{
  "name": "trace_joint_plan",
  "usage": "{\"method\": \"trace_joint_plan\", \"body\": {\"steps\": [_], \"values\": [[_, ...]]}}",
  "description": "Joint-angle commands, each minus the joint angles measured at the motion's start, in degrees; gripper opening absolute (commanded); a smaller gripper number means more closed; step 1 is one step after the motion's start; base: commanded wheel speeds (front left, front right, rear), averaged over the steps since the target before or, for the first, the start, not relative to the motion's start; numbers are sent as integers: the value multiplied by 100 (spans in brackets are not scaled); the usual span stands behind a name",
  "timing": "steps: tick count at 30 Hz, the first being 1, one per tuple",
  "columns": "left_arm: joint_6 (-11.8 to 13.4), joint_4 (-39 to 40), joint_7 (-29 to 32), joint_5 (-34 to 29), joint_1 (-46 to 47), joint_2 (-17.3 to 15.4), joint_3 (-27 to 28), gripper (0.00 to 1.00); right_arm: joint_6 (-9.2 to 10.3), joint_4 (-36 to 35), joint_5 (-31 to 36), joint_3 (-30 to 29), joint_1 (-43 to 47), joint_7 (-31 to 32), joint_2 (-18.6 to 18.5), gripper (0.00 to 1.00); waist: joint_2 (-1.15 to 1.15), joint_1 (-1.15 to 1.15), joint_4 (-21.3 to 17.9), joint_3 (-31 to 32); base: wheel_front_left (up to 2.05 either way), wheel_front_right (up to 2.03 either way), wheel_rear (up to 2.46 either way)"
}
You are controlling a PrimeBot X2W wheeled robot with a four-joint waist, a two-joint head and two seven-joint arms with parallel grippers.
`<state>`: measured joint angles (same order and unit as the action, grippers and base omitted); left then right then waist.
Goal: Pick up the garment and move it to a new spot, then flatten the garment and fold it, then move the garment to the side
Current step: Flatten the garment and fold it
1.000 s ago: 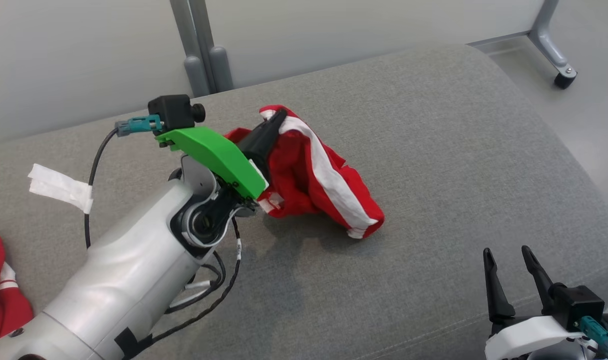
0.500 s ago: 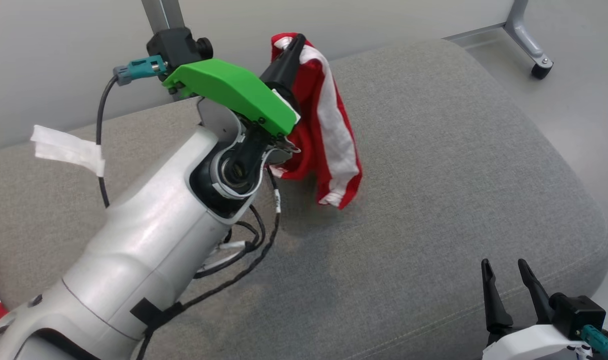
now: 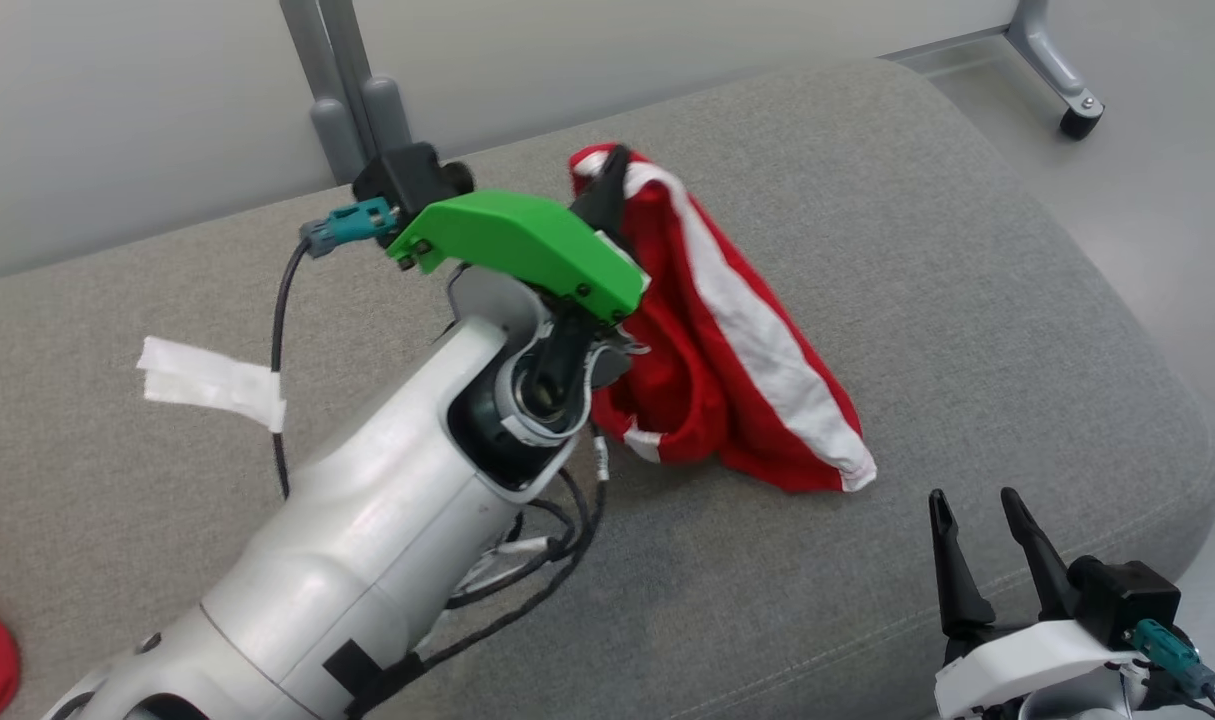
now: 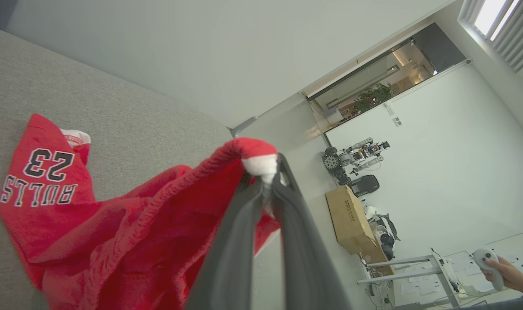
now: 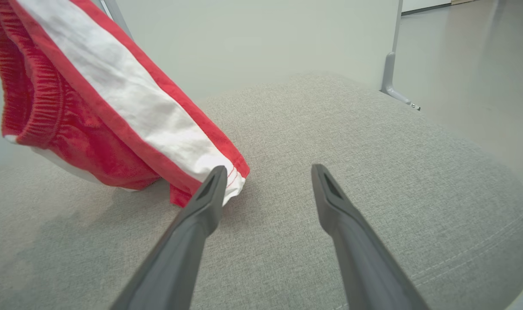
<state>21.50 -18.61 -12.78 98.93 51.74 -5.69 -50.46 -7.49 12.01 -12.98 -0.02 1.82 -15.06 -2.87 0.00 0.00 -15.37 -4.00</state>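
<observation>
Head view, left gripper (image 3: 607, 180) pinching red garment (image 3: 737, 370), right gripper (image 3: 977, 540) open

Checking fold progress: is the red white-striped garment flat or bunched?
Bunched: red white-striped garment hangs crumpled from the shut left gripper, lower end on grey cushion.
</observation>
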Motion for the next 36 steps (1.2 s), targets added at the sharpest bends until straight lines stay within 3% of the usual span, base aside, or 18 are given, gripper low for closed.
{"method": "trace_joint_plan", "body": {"steps": [1,9,14,17,23,27,29,32,33,34,36], "values": [[-7,-383,-33,-138,-106,-176,-20,0,0,4,-40,56,-81,-18,-4,100,0,0,-88,-80,0,0,0],[-621,-1867,530,-381,-534,-958,-469,0,1,62,-115,131,-10,-18,-7,100,0,0,-315,-158,0,0,0],[-1127,-1945,1031,-284,-1146,-1459,-687,0,0,97,35,2,122,-18,-3,100,0,0,-192,-102,0,0,0],[-1387,-1805,1116,-706,-1377,-1864,-1100,0,0,94,122,-21,159,-18,-6,100,0,0,-18,-83,0,0,0],[-1680,-1679,843,-987,-1763,-2030,-1340,0,0,67,276,21,57,-18,-7,100,0,0,349,-104,0,0,0],[-2013,-1709,844,-1014,-1939,-1830,-1450,0,0,45,458,95,-43,-18,-6,100,0,0,619,-142,0,0,0],[-2168,-1820,723,-1117,-1918,-1713,-1500,37,1,39,554,118,-94,-18,-7,100,0,0,738,-147,0,0,0],[-2420,-2031,425,-1205,-1840,-1420,-1485,55,1,48,669,130,-134,-17,-7,100,0,0,869,-145,0,0,0],[-2487,-2126,312,-1226,-1815,-1345,-1461,74,1,49,689,132,-136,-17,-17,100,0,0,902,-138,0,0,0],[-2565,-2207,191,-1313,-1762,-1272,-1458,75,1,41,713,139,-136,-18,-30,100,0,0,929,-127,0,0,0],[-2662,-2401,25,-1328,-1789,-1128,-1393,100,1,25,729,141,-98,-18,-51,100,0,0,973,-101,0,0,0]]}}
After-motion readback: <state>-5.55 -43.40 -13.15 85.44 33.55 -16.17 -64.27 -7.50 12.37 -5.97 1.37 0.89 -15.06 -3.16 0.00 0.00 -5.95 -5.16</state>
